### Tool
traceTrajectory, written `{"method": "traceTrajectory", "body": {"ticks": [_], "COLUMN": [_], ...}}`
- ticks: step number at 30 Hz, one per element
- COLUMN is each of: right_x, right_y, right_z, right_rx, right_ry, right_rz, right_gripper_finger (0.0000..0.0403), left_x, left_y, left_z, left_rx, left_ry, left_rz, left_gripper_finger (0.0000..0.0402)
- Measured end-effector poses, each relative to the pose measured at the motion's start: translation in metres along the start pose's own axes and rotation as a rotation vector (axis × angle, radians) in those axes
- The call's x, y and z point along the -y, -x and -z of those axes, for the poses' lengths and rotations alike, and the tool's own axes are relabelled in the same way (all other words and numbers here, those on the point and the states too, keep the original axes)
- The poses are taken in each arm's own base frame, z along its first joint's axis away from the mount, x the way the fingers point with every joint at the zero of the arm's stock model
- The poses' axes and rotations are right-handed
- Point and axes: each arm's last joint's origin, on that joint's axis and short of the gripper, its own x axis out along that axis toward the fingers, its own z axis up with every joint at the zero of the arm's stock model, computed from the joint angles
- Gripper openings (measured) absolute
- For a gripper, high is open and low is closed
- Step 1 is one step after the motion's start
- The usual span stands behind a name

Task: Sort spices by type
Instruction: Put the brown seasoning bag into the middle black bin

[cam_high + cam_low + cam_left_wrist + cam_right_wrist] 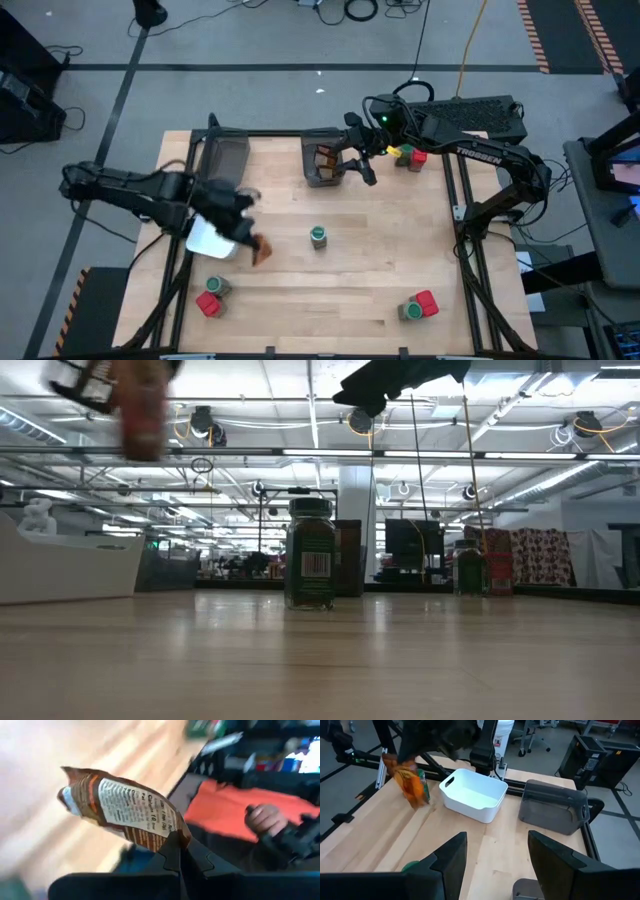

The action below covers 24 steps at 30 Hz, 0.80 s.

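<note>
Left tool pinches a brown packet up off the worktop, beside the white tray. From above it's a smear; the left wrist view shows its printed label. Right tool hangs spread over a grey bin.

A jar stands at the worktop centre. The tray lies at nine o'clock, two bins at eleven and twelve o'clock. Jar-and-block pairs sit at one, five and seven o'clock.
</note>
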Motion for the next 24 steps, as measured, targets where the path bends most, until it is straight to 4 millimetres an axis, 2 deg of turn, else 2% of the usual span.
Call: {"method": "traceTrajectory", "body": {"ticks": [5, 15, 19, 24], "right_x": [0.0, 0.0, 0.0, 0.0], "right_y": [0.0, 0.0, 0.0, 0.0], "right_z": [0.0, -0.001, -0.001, -0.001], "right_rx": [0.003, 0.006, 0.006, 0.007], "right_ry": [-0.05, -0.303, -0.372, -0.441], "right_rz": [0.001, 0.001, 0.001, 0.003], "right_gripper_finger": [0.0192, 0.0192, 0.0192, 0.0192], "left_x": [0.009, 0.013, 0.014, 0.011], "left_y": [0.018, 0.039, 0.052, 0.082], "left_z": [-0.046, -0.133, -0.171, -0.227], "left_rx": [0.148, 0.227, 0.294, 0.412], "left_ry": [-0.178, -0.53, -0.614, -0.615], "left_rz": [0.015, -0.011, -0.112, -0.262], "left_gripper_finger": [0.0001, 0.0, 0.0, 0.0]}}
